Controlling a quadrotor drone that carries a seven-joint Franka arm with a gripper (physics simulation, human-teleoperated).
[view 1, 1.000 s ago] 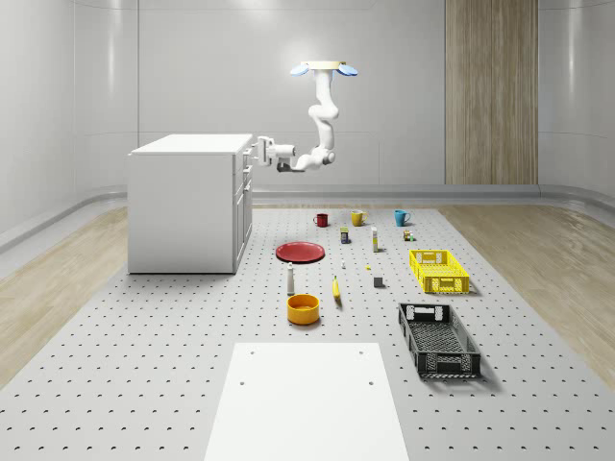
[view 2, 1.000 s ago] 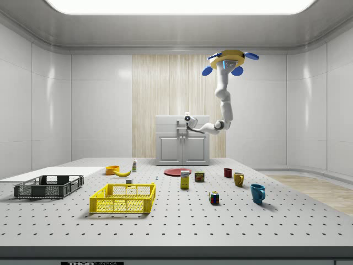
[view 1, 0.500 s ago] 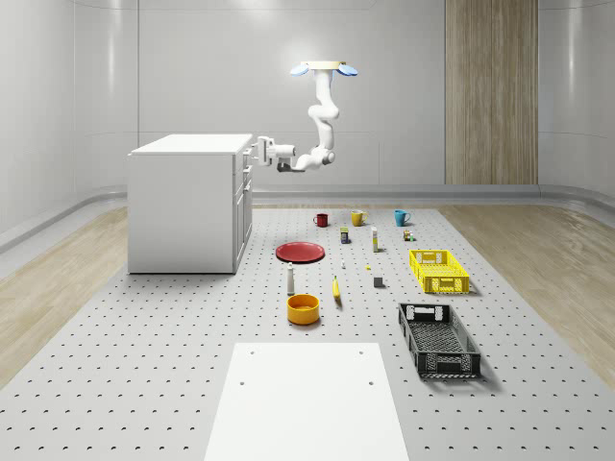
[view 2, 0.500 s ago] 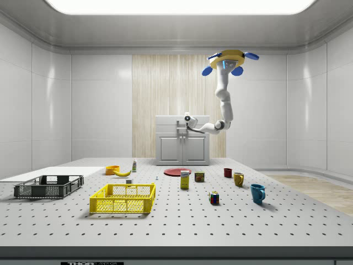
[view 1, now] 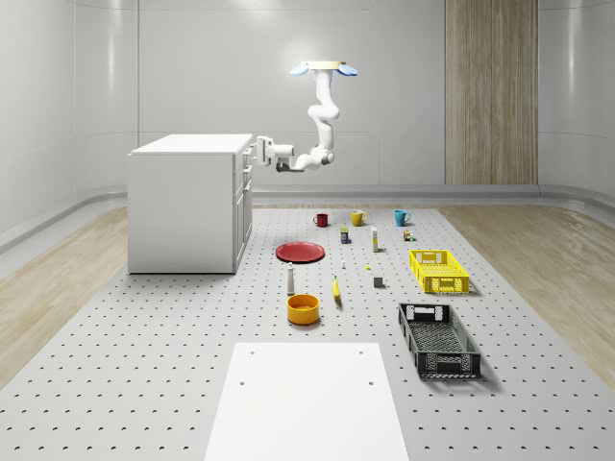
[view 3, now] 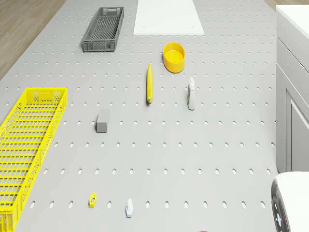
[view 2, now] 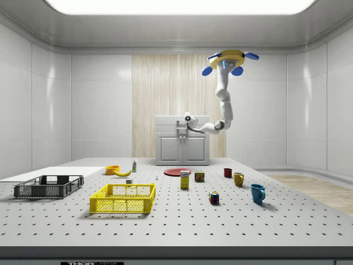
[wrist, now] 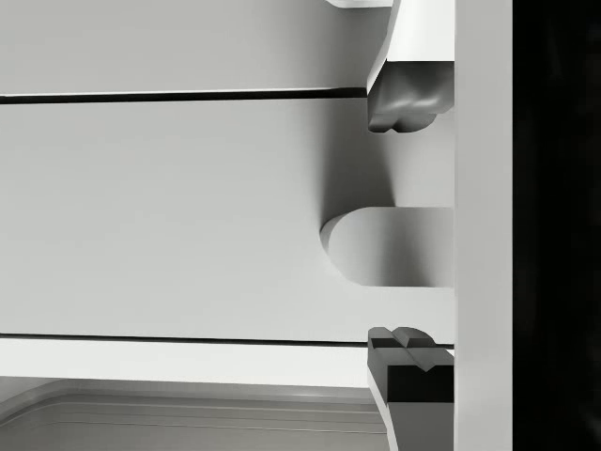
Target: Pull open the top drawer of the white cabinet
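The tabletop (view 1: 144,375) carries the white cabinet (view 1: 183,206) at the whole-scene view's left. The drone (view 1: 325,69) hovers high beside it, above the mugs, arm (view 1: 323,130) reaching to the cabinet front. The top drawer (wrist: 169,216) sits closed. The jaws (wrist: 406,225) stand spread, one finger on each side of the handle (wrist: 385,246), not clamped.

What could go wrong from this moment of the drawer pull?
The fingers straddle the handle of the top drawer with gaps on both sides, so pulling now might slip off. The drone hovers beside the white cabinet with its arm stretched sideways; a pull could tug it off position.
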